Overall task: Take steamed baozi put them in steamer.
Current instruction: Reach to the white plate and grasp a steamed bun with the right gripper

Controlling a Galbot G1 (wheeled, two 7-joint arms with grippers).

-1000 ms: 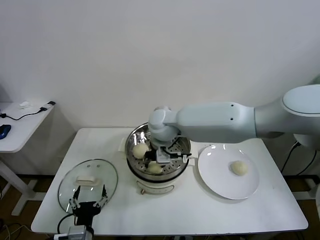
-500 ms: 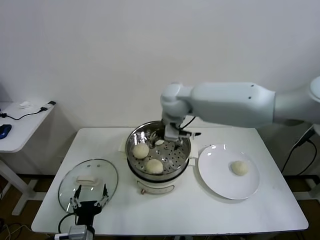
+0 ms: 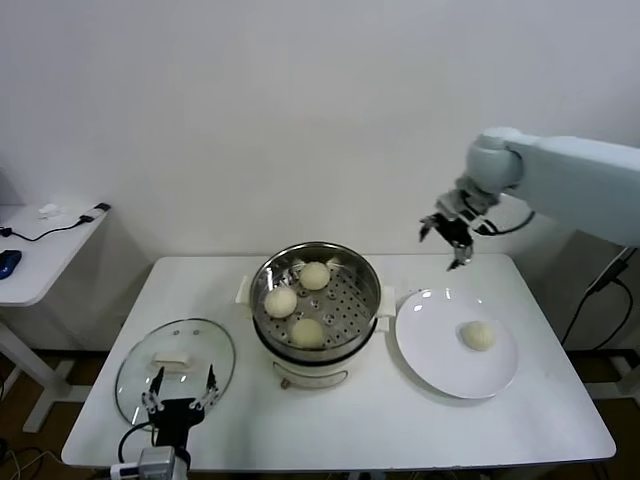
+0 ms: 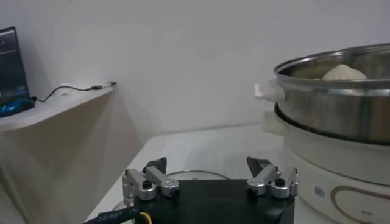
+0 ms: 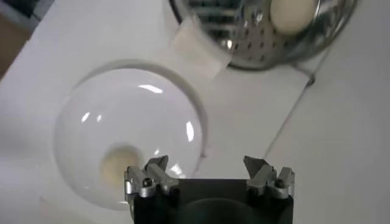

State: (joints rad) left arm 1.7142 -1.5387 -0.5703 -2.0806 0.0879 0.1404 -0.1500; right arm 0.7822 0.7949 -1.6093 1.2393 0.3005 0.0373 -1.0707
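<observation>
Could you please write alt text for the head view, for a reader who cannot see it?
Three steamed baozi sit in the steamer on a white table, and a fourth lies on a white plate beside it. The right gripper hangs open and empty above the table's far edge. The left gripper is open over a glass lid.
</observation>
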